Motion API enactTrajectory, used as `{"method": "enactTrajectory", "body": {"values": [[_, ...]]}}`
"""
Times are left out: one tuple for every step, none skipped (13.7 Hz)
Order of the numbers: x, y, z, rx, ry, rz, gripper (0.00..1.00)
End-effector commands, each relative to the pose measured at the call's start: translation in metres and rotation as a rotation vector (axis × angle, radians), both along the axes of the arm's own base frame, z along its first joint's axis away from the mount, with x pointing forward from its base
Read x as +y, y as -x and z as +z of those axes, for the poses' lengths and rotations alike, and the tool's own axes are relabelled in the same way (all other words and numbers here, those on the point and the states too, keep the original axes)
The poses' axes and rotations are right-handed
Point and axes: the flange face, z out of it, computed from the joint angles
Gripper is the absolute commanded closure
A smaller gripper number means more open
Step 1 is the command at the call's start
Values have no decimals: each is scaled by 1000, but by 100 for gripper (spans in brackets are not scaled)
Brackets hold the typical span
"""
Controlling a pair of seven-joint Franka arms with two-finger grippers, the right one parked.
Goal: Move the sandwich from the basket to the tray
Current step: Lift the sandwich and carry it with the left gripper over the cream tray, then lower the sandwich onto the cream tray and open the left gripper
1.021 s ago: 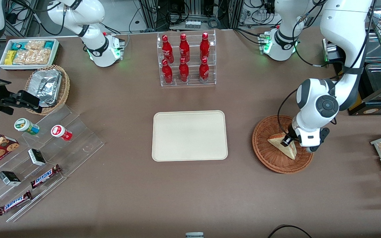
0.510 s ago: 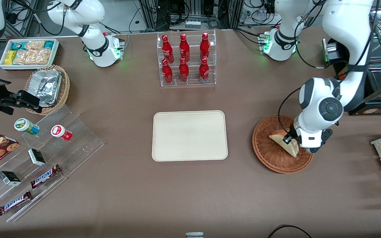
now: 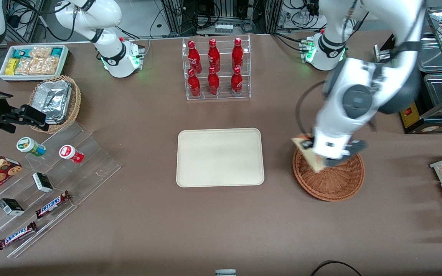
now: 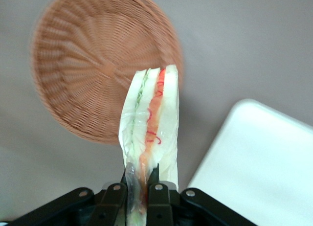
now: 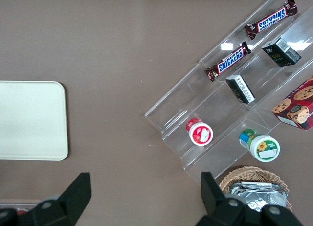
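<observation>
Change: the gripper [image 3: 313, 151] is lifting the sandwich [image 3: 308, 154] clear of the basket [image 3: 334, 184]; a second ago the wedge was lying on the weave, now it is hanging above the basket's edge nearest the tray [image 3: 220, 157].
Fingers: clamped on the sandwich [image 4: 150, 121] at its lower end, filling edge showing between them.
Basket: emptying out; nothing else is showing in it [image 4: 93, 69].
Tray: sitting bare on the table [image 3: 221, 222], beside the basket.
Meaning: the pickup is looking done; the carry toward the tray is starting, and the release is not yet made.
</observation>
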Motion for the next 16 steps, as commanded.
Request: {"method": "enactTrajectory", "body": {"values": [[-80, -5, -27, -3, -4, -103, 100], [-102, -3, -33, -4, 3, -127, 100], [-125, 0, -42, -4, 6, -157, 100], [-154, 11, -56, -3, 3, -202, 100], [-177, 19, -69, -9, 9, -235, 100], [-195, 25, -81, -22, 18, -251, 100], [-209, 32, -92, -28, 23, -261, 100], [-217, 35, -96, -43, 34, -270, 100], [-223, 36, -102, -57, 51, -281, 100], [-231, 40, -111, -67, 59, -294, 100], [-245, 50, -120, -73, 64, -321, 100], [-249, 53, -131, -67, 62, -329, 100], [-251, 52, -139, -67, 63, -332, 100], [-261, 53, -142, -82, 77, -340, 100], [-263, 53, -151, -78, 73, -343, 100], [-264, 54, -160, -70, 68, -345, 100]]}}
